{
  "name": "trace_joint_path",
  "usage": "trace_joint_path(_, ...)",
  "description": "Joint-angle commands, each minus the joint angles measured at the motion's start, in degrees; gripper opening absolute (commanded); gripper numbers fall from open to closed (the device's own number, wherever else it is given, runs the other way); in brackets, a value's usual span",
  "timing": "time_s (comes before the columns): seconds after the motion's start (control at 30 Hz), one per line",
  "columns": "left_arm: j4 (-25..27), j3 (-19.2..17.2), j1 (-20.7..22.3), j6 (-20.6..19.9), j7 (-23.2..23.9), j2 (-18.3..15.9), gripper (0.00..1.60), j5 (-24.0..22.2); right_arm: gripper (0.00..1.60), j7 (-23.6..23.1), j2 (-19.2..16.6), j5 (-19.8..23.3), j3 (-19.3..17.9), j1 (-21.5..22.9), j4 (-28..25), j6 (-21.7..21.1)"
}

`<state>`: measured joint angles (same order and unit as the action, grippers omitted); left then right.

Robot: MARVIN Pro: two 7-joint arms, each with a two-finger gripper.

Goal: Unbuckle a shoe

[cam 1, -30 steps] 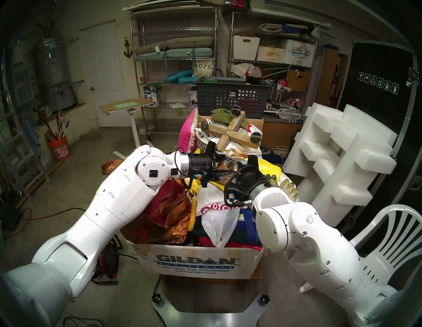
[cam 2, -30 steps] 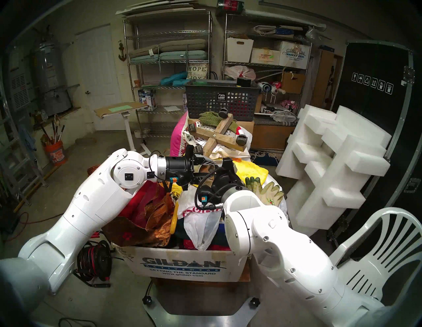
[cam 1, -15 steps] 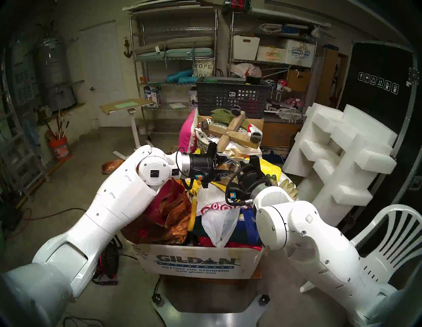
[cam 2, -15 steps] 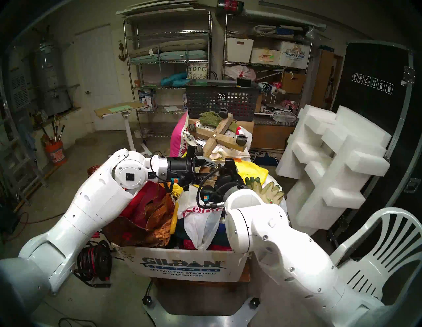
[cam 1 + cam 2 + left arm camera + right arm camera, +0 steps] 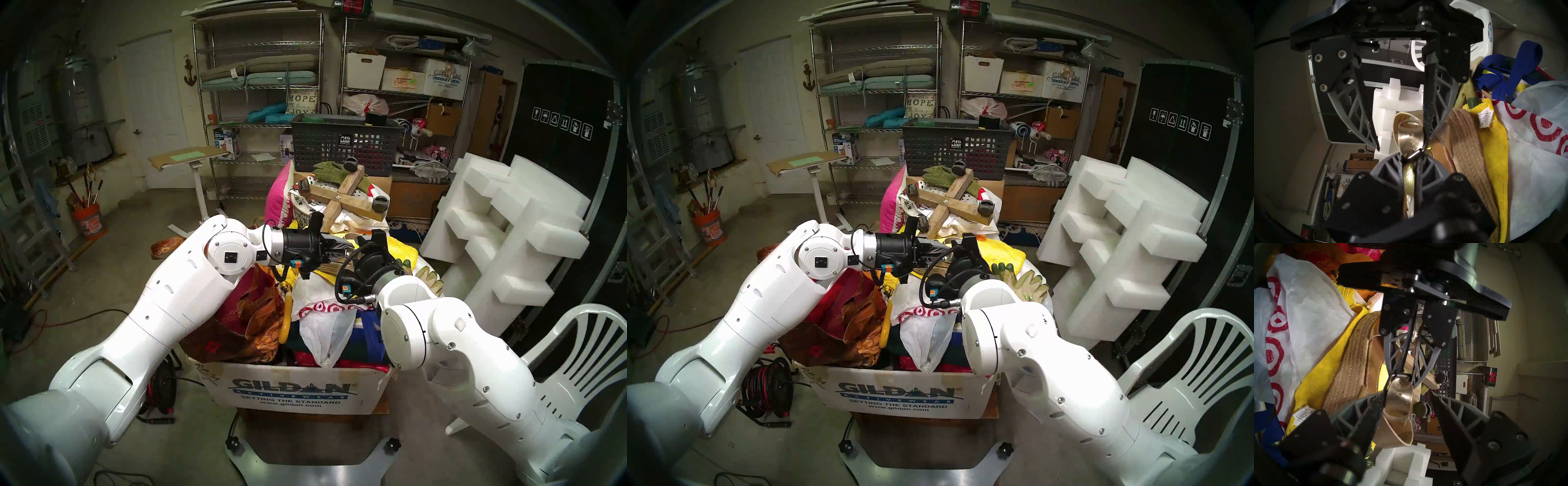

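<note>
The shoe [image 5: 1463, 135] is a tan wedge sandal with a woven jute sole, lying on its side on a yellow towel atop a heaped box; it also shows in the right wrist view [image 5: 1349, 361]. Its thin golden strap [image 5: 1407, 140] loops upward, with a small metal buckle [image 5: 1414, 154] at the left fingertips. My left gripper [image 5: 1408, 158] is shut on the strap right at the buckle [image 5: 1398, 375]. My right gripper [image 5: 1405, 395] is open, its fingers on either side of the strap loop [image 5: 1400, 404] without closing on it. In the head view the left gripper [image 5: 349, 250] meets the right wrist.
The shoe rests on a yellow towel [image 5: 1491, 135] beside a white red-ringed plastic bag [image 5: 1534, 152], in a full Gildan box [image 5: 291, 390]. Pale work gloves [image 5: 427, 275] lie to the right. A wooden caster cross [image 5: 346, 200] is behind. White foam blocks [image 5: 509, 230] and a chair [image 5: 576, 356] stand right.
My left gripper, open a second ago, has closed on the strap and reached slightly further right. The right wrist has shifted a little.
</note>
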<state>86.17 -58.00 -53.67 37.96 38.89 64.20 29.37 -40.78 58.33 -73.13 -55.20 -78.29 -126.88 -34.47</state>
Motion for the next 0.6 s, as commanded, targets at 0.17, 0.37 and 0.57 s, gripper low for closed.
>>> trace_joint_path(0.17, -1.1, -1.2, 1.7, 1.2, -0.4, -0.5, 0.0, -0.3, 1.08, -0.9, -0.9, 0.9, -1.0, 0.3, -1.6, 0.4)
trace_joint_path(0.37, -1.6, -1.3, 2.4, 1.7, -0.2, -0.5, 0.0, -0.4, 0.97, -0.8, -1.0, 1.1, -0.8, 0.4, -1.7, 0.4)
trace_joint_path(0.57, -1.4, -1.3, 2.3, 1.9, -0.2, -0.6, 0.0, -0.5, 0.9, -0.6, -0.9, 1.7, -0.2, 0.6, -2.2, 1.2)
